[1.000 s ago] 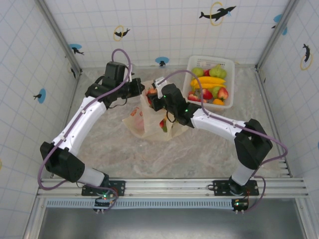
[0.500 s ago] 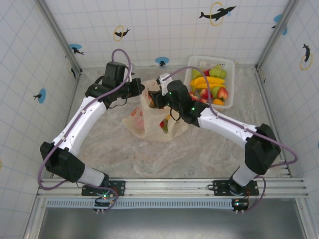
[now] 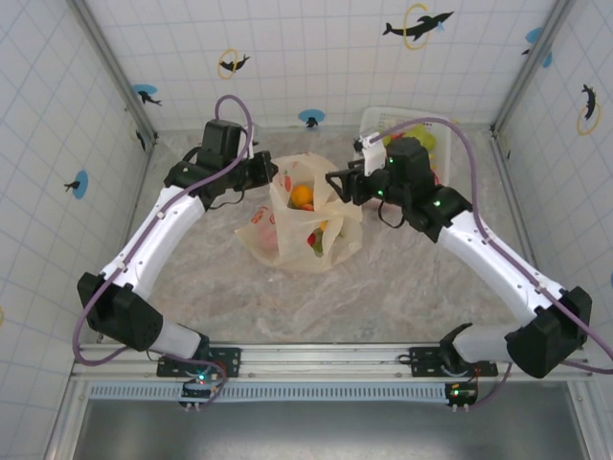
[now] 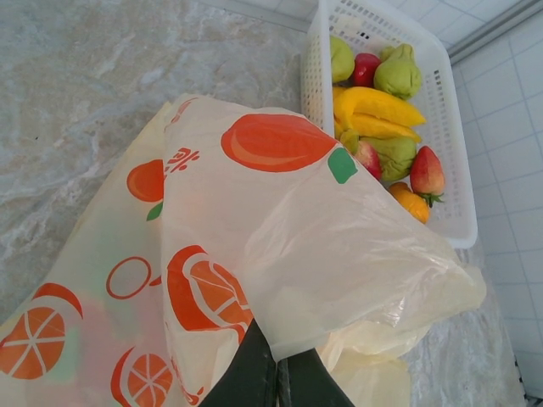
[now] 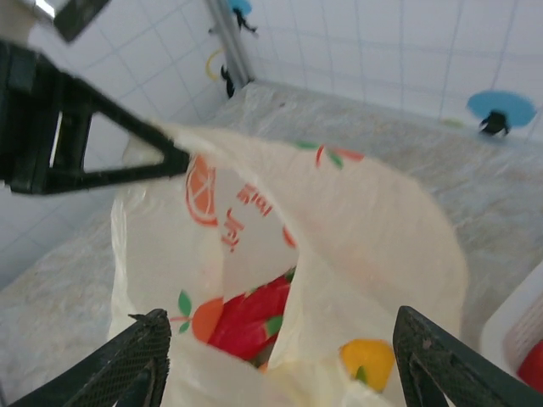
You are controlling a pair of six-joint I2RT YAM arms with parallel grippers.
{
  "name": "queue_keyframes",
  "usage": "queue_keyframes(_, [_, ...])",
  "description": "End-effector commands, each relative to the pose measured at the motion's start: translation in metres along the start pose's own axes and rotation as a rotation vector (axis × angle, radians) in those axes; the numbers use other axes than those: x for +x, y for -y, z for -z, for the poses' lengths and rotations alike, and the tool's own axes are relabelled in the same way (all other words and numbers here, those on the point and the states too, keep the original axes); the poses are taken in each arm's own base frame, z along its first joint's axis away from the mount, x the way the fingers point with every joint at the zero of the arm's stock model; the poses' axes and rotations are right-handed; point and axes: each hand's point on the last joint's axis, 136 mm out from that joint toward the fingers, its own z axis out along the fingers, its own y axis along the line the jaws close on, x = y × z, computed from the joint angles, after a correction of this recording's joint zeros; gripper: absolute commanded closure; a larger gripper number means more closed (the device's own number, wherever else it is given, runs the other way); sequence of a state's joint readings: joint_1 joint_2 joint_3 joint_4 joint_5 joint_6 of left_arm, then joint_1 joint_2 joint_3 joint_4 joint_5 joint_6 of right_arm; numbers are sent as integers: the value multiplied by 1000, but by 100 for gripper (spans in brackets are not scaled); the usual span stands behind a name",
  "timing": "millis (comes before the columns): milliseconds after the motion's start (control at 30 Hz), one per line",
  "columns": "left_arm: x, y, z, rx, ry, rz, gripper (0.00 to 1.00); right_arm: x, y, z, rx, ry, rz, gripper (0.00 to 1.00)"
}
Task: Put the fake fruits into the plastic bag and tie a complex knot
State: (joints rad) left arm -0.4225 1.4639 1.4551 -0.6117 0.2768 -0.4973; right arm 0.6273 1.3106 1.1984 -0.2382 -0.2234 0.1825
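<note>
At centre of the top view, slumped on the table (image 3: 402, 287): plastic bag (image 3: 292, 230), mouth gaping upward, with an orange fruit (image 3: 302, 195) visible inside. Pinched at its upper-left rim by the left gripper (image 3: 268, 172). Seen from the left wrist as dark fingers (image 4: 253, 375) clenched tight on a fold of the printed film.

Just right of the bag mouth: right gripper (image 3: 333, 186), jaws spread wide and carrying nothing. Borne out from the right wrist, with its fingers (image 5: 140, 360) well apart above the opening, and a red fruit (image 5: 254, 318) and a yellow fruit (image 5: 366, 356) lying below.

Judged as a pause between drops, with more to fetch and no tying begun. Toward upper right of the top view, mostly behind the right wrist: white basket (image 3: 372, 115), holding the remaining fake fruits (image 3: 424, 137). Far nearer to the right arm than to the left, and on the opposite side of that gripper from the bag, so likely calls for a swing away to the upper right.

Among the pile in the left wrist view: banana (image 4: 377, 106), long axis across the basket's short side, and strawberry (image 4: 427, 170) by the lower rim. Probably best gripped across the banana's narrow width, not end to end.
</note>
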Motion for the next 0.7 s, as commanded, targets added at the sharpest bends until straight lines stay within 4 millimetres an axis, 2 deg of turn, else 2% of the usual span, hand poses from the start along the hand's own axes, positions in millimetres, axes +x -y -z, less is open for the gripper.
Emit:
queue_keyframes(0, [-6, 3, 7, 19, 30, -10, 100, 34, -12, -15, -77, -74, -58, 29])
queue_keyframes(133, [-6, 3, 7, 20, 29, -10, 100, 45, -9, -37, -57, -77, -57, 29])
queue_keyframes(267, [-6, 5, 7, 26, 28, -12, 100, 46, 0, -59, -12, -94, -46, 30])
queue_keyframes(467, [-6, 5, 10, 25, 33, -10, 100, 47, 22, -92, 127, -107, -5, 32])
queue_keyframes(567, [-7, 5, 10, 26, 34, -10, 100, 46, 21, -106, 107, -68, -31, 36])
queue_keyframes(667, [-6, 5, 10, 23, 32, -12, 100, 47, 17, -111, 93, -63, -37, 41])
